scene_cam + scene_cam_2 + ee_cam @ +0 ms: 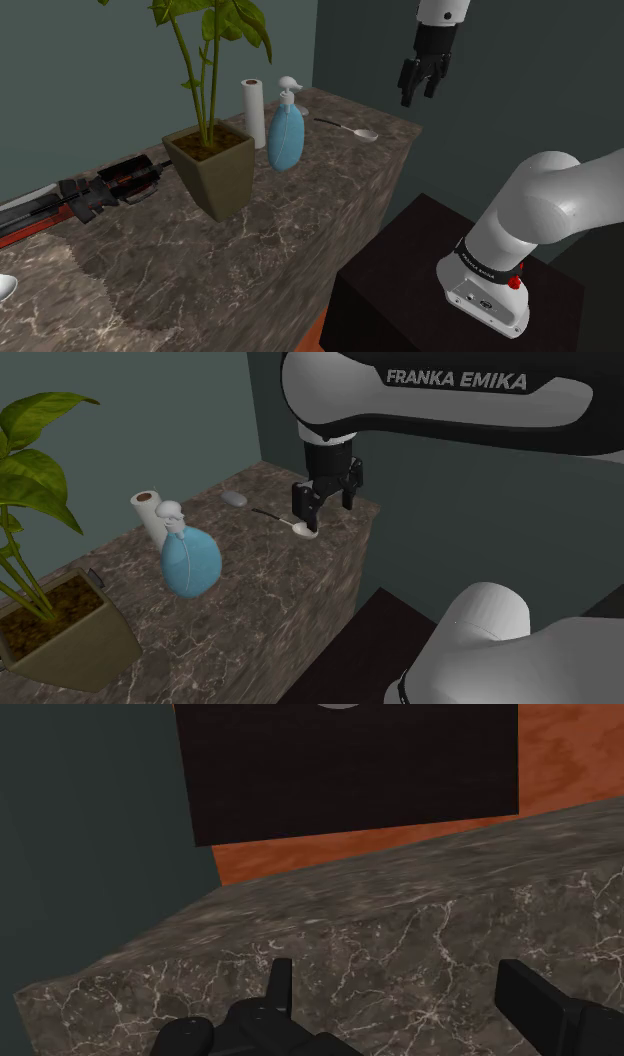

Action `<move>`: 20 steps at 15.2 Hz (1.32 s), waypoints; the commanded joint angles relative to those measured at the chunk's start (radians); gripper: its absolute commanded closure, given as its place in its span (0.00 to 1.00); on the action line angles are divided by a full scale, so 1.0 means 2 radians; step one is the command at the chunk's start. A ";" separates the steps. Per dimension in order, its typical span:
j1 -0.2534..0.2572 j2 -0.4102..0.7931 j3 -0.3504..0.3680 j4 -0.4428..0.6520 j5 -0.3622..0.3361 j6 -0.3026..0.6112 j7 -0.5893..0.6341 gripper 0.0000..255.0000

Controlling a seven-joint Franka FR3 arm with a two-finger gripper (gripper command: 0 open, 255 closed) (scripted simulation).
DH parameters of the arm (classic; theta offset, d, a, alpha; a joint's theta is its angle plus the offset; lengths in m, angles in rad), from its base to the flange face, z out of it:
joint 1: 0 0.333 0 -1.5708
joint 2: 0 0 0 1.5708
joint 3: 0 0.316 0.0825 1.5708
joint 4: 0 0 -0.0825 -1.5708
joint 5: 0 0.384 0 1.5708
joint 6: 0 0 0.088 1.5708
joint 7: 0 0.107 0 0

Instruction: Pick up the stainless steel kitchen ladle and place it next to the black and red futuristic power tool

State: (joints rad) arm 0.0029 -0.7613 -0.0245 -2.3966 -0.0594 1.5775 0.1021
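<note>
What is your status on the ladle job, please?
Gripper open, above the counter's end, holding nothing. Ladle lying on the counter, not gripped. Bottle and potted plant stand between ladle and power tool.

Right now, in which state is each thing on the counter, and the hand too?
Hand, open, holding nothing, above the counter.
Ladle, lying flat, not held.
Power tool, lying flat, far from the ladle.
Spray bottle, upright.
Paper roll, upright.
Plant pot, upright.
</note>
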 commanded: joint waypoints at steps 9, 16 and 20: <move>0.002 0.128 -0.058 0.020 -0.006 0.114 -0.078 0.00; 0.009 0.261 -0.098 0.078 0.021 0.190 -0.154 0.00; 0.011 0.342 -0.114 0.126 0.050 0.218 -0.202 0.00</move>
State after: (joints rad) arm 0.0231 -0.1152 -0.2462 -2.1666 0.0255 1.9997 -0.2788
